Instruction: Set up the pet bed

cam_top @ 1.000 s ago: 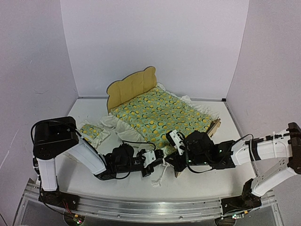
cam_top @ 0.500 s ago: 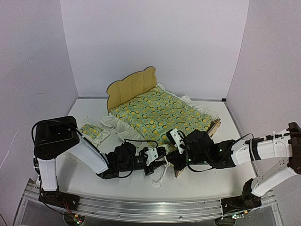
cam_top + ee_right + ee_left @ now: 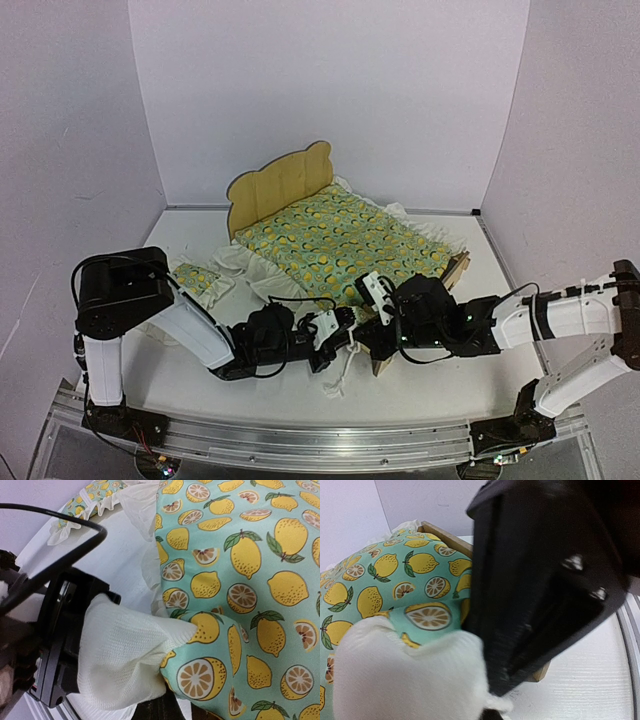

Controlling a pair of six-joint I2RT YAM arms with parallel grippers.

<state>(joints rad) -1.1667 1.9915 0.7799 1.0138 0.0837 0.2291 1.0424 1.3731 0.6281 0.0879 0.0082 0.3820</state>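
- The pet bed (image 3: 280,185) sits mid-table (image 3: 450,385): light plywood, with a rounded bear-ear headboard.
- The lemon-print quilt (image 3: 340,245) is being draped over the bed. It's soft, with a white knit ruffle (image 3: 120,650).
- The left fingers (image 3: 343,322) and right fingers (image 3: 365,335) are being clamped closed on that ruffle at the bed's foot corner.
- Risk: with uneven pulls, the thin ruffle is likely slipping free, or the light bed is being dragged.
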